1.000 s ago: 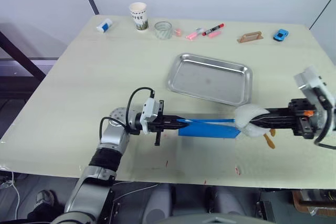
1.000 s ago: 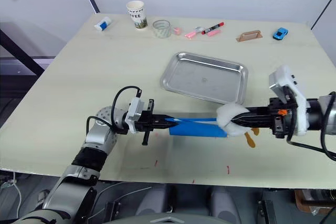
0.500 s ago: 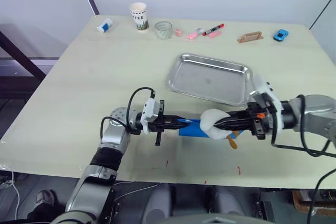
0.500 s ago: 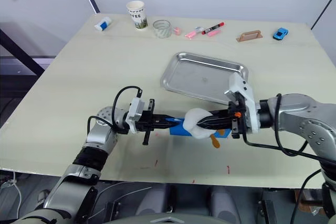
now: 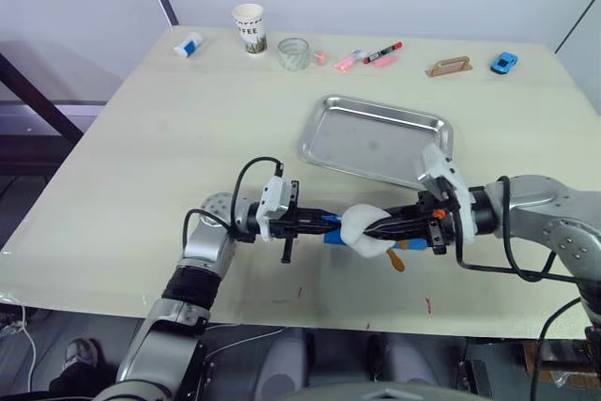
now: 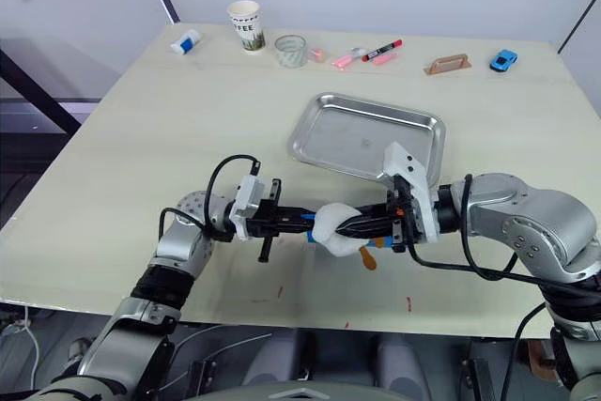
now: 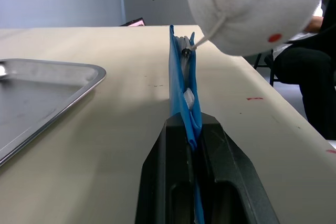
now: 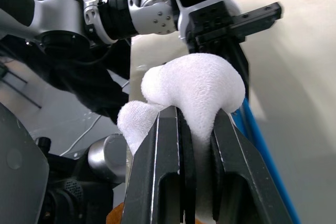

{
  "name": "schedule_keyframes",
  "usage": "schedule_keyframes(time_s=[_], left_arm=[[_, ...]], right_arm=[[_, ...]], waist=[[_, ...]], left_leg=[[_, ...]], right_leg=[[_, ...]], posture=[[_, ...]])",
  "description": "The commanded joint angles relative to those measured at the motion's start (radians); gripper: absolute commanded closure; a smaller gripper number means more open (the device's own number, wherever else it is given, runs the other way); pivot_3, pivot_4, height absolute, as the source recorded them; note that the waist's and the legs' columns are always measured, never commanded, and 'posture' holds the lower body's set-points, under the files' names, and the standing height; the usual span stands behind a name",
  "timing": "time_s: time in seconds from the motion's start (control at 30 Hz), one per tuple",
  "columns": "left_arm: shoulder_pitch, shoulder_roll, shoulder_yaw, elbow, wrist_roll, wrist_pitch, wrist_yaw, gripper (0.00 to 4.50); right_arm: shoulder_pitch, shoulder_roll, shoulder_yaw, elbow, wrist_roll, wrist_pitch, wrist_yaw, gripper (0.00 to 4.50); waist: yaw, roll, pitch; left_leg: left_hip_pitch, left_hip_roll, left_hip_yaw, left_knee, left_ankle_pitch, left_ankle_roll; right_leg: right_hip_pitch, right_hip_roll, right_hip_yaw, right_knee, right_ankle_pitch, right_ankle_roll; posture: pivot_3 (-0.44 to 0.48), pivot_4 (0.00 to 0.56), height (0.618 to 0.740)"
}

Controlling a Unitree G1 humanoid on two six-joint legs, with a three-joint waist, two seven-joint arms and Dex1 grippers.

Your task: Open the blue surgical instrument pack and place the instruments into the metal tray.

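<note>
The blue surgical instrument pack (image 7: 179, 72) stands on edge on the table, and my left gripper (image 5: 317, 220) is shut on its near end. My right gripper (image 5: 373, 228) is shut on a white fluffy ball (image 5: 361, 229) whose string runs to the pack's zipper pull (image 7: 186, 51). That ball sits close to the left fingertips and covers most of the pack. An orange tag (image 5: 397, 259) dangles below it. The empty metal tray (image 5: 376, 143) lies just beyond both grippers. The instruments are hidden inside the pack.
Along the far edge of the table are a paper cup (image 5: 249, 28), a clear glass (image 5: 293, 53), pink and red markers (image 5: 368, 56), a tan block (image 5: 447, 67), a small blue toy car (image 5: 503, 63) and a white-and-blue item (image 5: 188, 45).
My right gripper has drawn the white ball leftward along the pack, from its right end to near the left gripper. The left gripper has held its place.
</note>
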Motion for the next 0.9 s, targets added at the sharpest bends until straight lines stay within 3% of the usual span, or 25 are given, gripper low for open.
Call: schedule_keyframes(time_s=[0.03,0.53,0.9], left_arm=[[0.011,-0.006,-0.032,-0.022,0.027,0.015,0.006,4.5],[0.003,-0.012,-0.038,-0.014,0.034,0.023,0.021,4.5],[0.008,-0.011,-0.029,-0.003,0.039,0.015,0.03,4.5]], right_arm=[[-0.031,0.014,0.001,-0.013,-0.003,-0.022,0.016,4.48],[-0.031,0.052,0.032,-0.023,-0.042,-0.023,0.017,4.48],[0.051,-0.015,-0.002,-0.088,-0.053,-0.045,0.031,4.48]], waist=[[-0.001,0.0,0.0],[0.0,0.0,0.0],[-0.001,0.0,0.0]], left_leg=[[0.0,0.0,0.0,0.0,0.0,0.0],[0.0,0.0,0.0,0.0,0.0,0.0],[0.0,0.0,0.0,0.0,0.0,0.0]], right_leg=[[0.0,0.0,0.0,0.0,0.0,0.0],[0.0,0.0,0.0,0.0,0.0,0.0],[0.0,-0.001,-0.001,0.0,0.0,0.0]], posture=[[0.0,0.15,0.74],[0.0,0.15,0.74],[0.0,0.15,0.74]])
